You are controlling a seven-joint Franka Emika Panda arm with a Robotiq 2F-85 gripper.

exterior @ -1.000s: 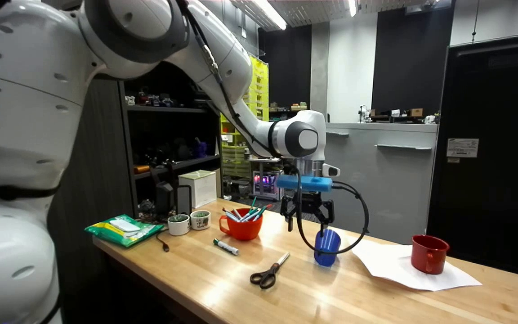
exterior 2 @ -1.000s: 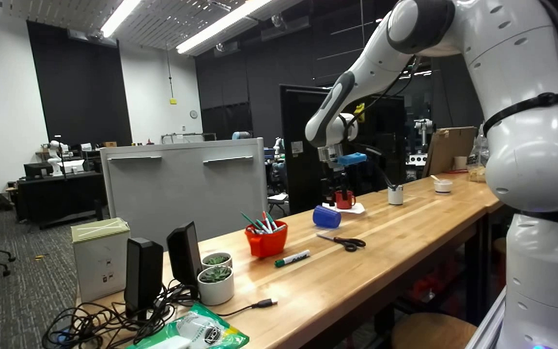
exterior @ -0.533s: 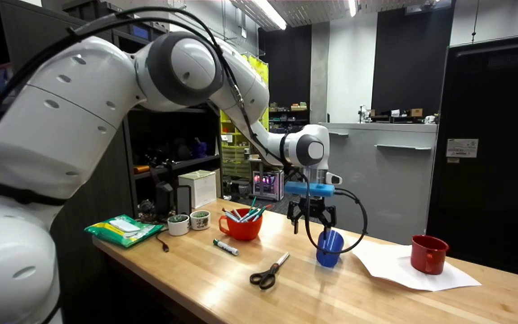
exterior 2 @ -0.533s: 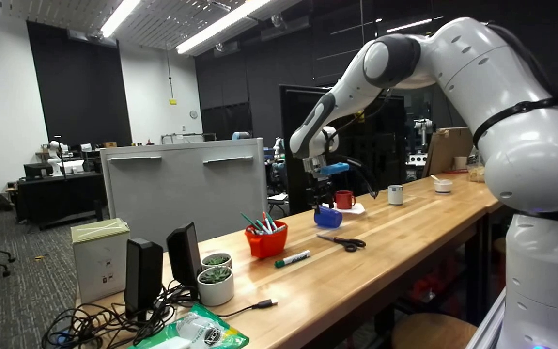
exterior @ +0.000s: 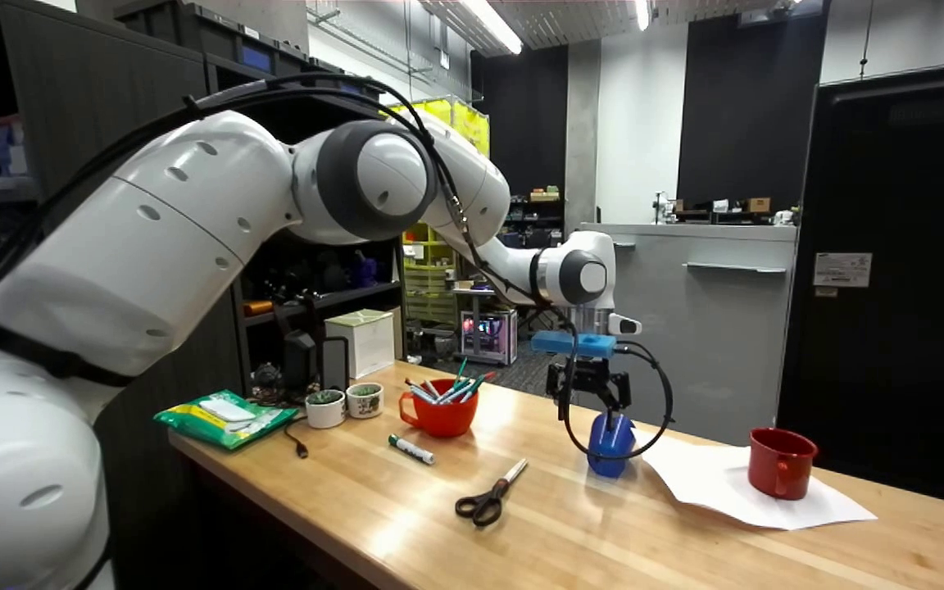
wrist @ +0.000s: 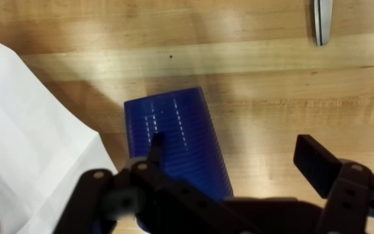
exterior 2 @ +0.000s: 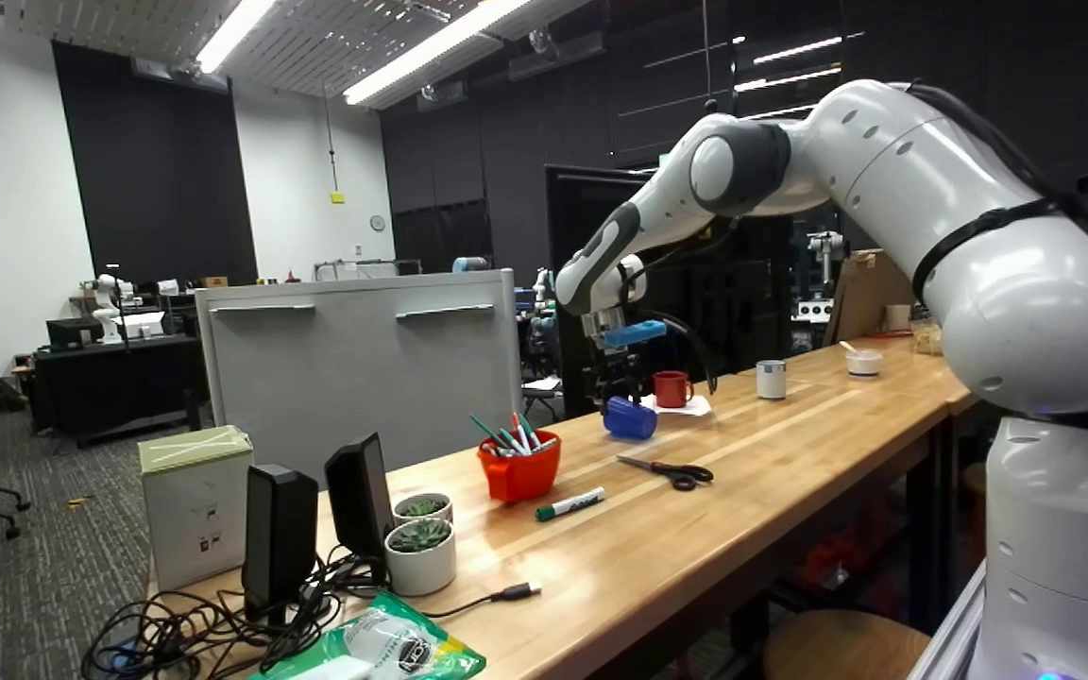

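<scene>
Cup (wrist: 187,146) and claw (exterior: 587,416) sit close by the far edge of the surface (exterior: 595,545): the blue cup lies on its side, below the claw and, in an exterior view, right of its middle, toward the paper (exterior: 710,477). Its long axis runs near to far. The claw gapes wide, gripping nothing; one finger (wrist: 156,148) overlaps the cup, touching or not I can't tell; the other stands apart.

Blue cup (wrist: 187,143), glossy, ribbed, tapered; lies on its side. In an exterior view: by the table's (exterior: 357,492) far edge, just left of white paper (exterior: 710,475), narrow end near, wider mouth end far.
</scene>
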